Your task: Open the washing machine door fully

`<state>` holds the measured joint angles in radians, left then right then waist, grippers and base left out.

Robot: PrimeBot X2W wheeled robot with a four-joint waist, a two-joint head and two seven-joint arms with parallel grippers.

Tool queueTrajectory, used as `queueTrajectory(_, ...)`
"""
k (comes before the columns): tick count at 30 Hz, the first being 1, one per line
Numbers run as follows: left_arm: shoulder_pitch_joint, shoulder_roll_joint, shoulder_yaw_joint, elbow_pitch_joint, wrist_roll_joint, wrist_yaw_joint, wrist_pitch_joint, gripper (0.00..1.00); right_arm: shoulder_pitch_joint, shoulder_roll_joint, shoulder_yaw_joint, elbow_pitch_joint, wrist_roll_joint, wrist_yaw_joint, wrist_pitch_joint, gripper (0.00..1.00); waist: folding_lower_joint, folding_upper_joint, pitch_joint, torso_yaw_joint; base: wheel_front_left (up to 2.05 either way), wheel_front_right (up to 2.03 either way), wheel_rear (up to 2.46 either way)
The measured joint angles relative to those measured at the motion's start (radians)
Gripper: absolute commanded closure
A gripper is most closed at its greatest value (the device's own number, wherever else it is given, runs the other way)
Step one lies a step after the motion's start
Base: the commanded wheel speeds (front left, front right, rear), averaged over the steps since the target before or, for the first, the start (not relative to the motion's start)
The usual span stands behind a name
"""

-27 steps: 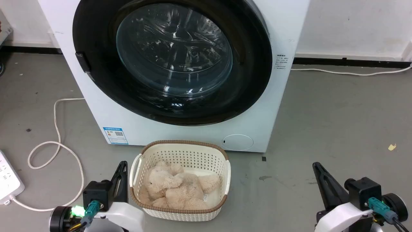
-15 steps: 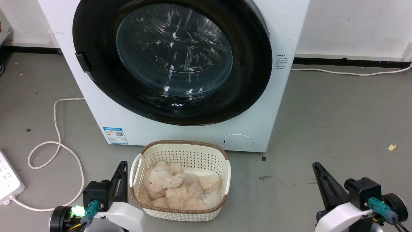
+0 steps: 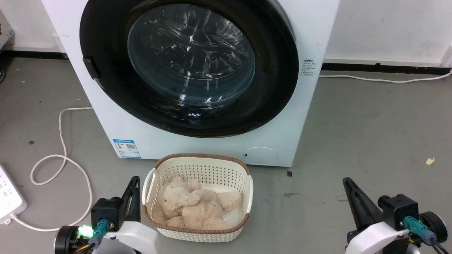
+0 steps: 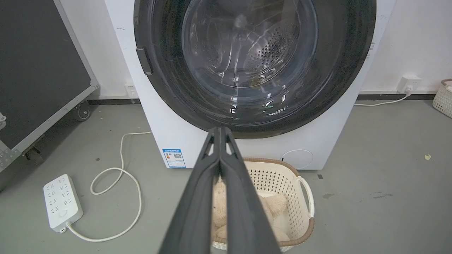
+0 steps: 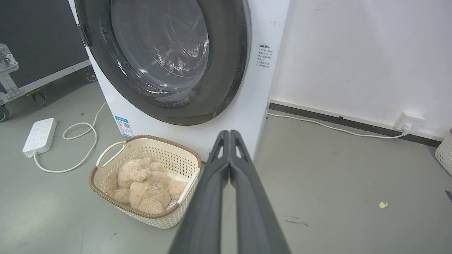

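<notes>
Head view, compared across the last second: nothing has shifted. Camera, arms and objects sit exactly where they were, so the opening has not started.

The washing machine door (image 3: 190, 60), a large round glossy black rim around a bulging clear glass bowl, lies flush against the white machine front, at the far centre of the scene and shut. A small dark tab (image 3: 91, 68) sits on the rim's left edge, probably the latch side, though the hinge cannot be made out.

The left gripper (image 3: 134, 184) rests low at the near left, just beside the cream perforated plastic basket with a brown woven rim (image 3: 203, 155). The left wrist view shows its two dark fingers (image 4: 197, 197) pressed together, holding nothing. The right gripper (image 3: 349, 187) sits at the near right, well apart from the machine. Its fingers (image 5: 208, 197) are likewise closed and empty.

A beige plush bear (image 3: 194, 208) lies in the basket, which stands on the grey floor directly in front of the door's lower edge. A white power strip (image 3: 9, 199) and looped cable lie at the near left.

Judgement: the task is at its first step — an arm must reach the left rim. The basket may obstruct the door's swing.
</notes>
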<state>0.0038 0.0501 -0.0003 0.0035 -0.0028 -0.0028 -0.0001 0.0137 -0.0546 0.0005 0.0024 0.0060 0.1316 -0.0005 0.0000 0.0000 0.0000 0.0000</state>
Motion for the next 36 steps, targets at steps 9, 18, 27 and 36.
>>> queueTrajectory(9,0.000,0.000,0.000,0.001,0.000,0.000,0.000,0.00,0.001,0.000,0.000,0.000,0.001,0.000,0.000,0.00,0.0000,0.0000,0.000,0.000,0.00,0.00,0.00)
queueTrajectory(18,0.000,0.000,-0.008,0.001,0.000,0.000,-0.010,0.00,0.001,0.000,0.000,0.002,0.013,0.000,-0.010,0.00,0.0000,0.0000,0.001,0.000,0.00,0.00,0.00)
queueTrajectory(27,0.000,0.000,-0.018,-0.001,-0.002,0.001,-0.029,0.00,0.001,0.000,-0.001,0.001,0.022,0.000,-0.028,0.00,0.0000,0.0000,0.015,0.003,0.00,0.00,0.00)
queueTrajectory(36,-0.009,0.000,-0.031,-0.012,-0.009,0.010,-0.046,0.00,-0.021,-0.003,-0.003,-0.011,0.029,0.000,-0.038,0.00,0.0000,0.0000,0.056,0.012,0.00,0.00,0.00)
